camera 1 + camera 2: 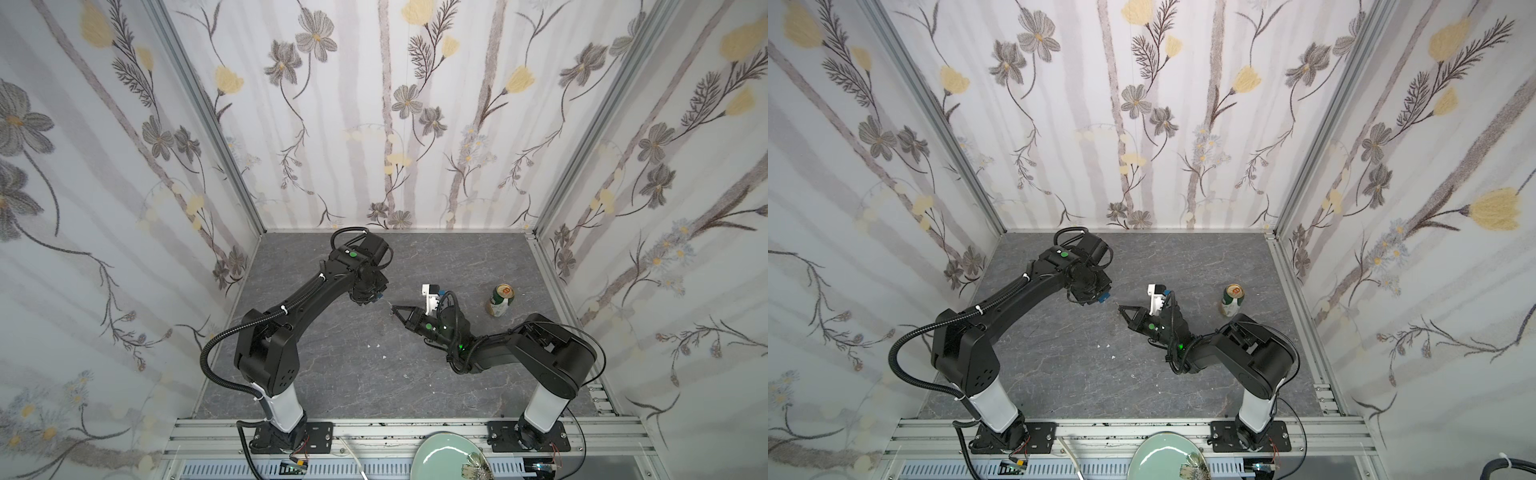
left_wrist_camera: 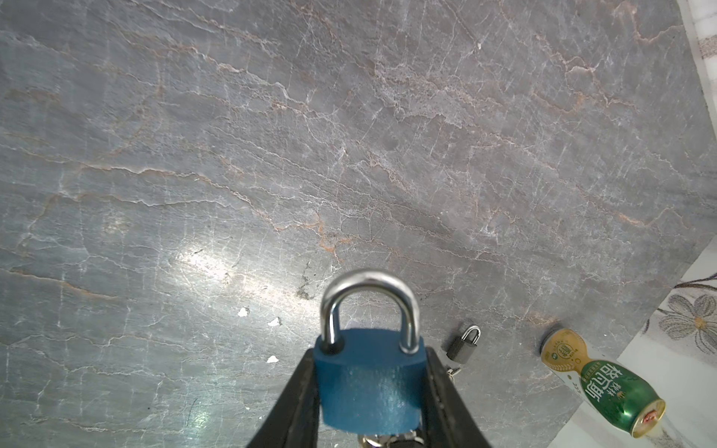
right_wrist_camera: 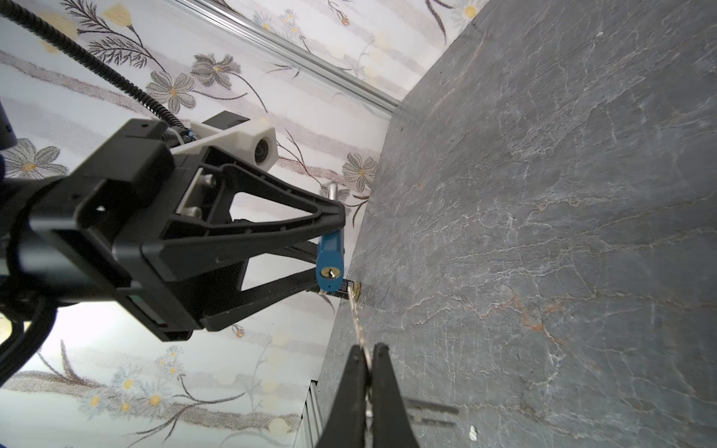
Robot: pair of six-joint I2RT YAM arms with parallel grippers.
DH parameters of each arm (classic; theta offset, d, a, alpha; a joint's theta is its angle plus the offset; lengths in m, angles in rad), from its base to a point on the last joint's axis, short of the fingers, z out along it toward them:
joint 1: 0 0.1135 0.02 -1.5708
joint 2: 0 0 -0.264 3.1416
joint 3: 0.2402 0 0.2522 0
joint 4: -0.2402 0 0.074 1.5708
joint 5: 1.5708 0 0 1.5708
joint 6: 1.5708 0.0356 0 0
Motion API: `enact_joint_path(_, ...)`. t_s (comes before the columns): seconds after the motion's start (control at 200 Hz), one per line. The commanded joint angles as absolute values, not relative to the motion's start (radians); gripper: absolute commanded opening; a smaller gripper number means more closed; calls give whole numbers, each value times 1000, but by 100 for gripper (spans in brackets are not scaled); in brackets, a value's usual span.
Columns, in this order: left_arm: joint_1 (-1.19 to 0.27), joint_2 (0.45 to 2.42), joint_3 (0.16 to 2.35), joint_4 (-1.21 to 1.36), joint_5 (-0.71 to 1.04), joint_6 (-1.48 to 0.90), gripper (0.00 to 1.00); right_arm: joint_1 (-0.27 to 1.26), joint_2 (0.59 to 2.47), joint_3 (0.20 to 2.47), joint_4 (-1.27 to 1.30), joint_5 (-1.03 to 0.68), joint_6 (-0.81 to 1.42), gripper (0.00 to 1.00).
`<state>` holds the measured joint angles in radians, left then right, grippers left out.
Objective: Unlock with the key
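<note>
Key (image 1: 389, 306) and blue padlock (image 1: 379, 296), mid-frame in both top views.
The left gripper (image 2: 368, 355) clamps the blue padlock; the right gripper (image 3: 366, 357) is pinched tight on the key, tip near the keyhole, not in it.

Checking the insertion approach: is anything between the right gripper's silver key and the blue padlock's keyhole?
Nothing visible does. Open air separates the thin silver key from the blue metal padlock; a small dark padlock lies on the grey table underneath.
</note>
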<state>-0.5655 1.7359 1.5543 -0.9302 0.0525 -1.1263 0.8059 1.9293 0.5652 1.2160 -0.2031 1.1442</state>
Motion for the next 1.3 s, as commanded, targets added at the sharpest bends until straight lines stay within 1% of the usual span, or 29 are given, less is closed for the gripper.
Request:
enact_joint_path(0.0, -566, 1723, 1551, -911, 53, -1146, 24, 808, 1948, 585, 1275, -208, 1172, 0)
enact_joint_path(1.294, -558, 1712, 1511, -876, 62, -1149, 24, 822, 1967, 608, 1269, -217, 1175, 0)
